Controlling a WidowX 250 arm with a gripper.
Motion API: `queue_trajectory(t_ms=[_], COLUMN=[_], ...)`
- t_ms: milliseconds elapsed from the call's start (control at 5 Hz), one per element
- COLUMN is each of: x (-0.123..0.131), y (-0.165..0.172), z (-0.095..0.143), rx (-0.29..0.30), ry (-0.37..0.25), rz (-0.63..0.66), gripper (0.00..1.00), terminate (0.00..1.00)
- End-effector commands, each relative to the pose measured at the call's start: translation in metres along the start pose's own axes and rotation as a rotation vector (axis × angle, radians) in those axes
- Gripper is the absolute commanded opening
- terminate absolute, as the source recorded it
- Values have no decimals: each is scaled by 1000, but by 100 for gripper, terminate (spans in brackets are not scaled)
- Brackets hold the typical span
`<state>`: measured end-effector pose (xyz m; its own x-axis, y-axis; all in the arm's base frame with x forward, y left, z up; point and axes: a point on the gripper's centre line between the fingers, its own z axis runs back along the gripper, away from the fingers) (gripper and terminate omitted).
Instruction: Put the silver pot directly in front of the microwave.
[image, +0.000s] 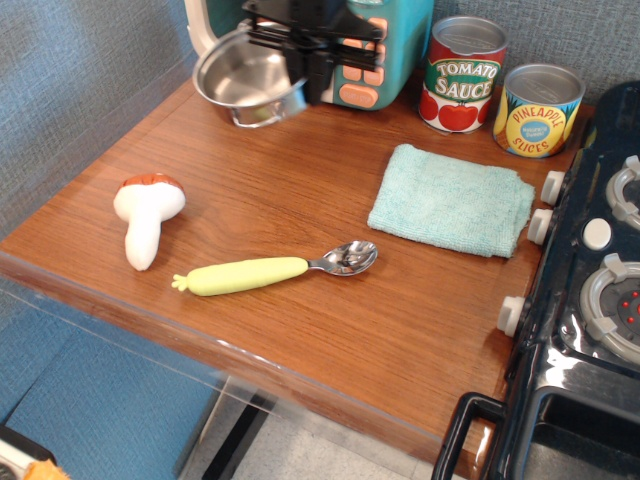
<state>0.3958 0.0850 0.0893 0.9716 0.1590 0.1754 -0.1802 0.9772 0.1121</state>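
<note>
While the table (300, 330) lies mostly bare at its middle, the microwave (395, 50) fills the back edge, with the silver pot (247, 82) just before it. The gripper (305, 70) seems clamped on the pot's right rim. A cloth (452, 200), two cans (500, 88), spoon (270, 270) and mushroom (145, 215) sit well apart.

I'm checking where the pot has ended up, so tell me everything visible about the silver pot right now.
The silver pot is a shallow, round, shiny pot that looks like stainless steel, and nothing shows inside it. It sits at the back left of the wooden table, directly before the microwave, tipped slightly toward the camera. The black end effector is at its right rim and appears to grip it. Whether its base fully rests on the wood is unclear. Its handles cannot be made out.
</note>
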Motion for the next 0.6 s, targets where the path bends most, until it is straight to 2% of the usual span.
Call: queue_trajectory(t_ms=[0,400], x=[17,0], y=[75,74], z=[-27,-57], rx=[105,78], ry=[26,100], rz=[80,78], gripper=[0,0], terminate=[0,0])
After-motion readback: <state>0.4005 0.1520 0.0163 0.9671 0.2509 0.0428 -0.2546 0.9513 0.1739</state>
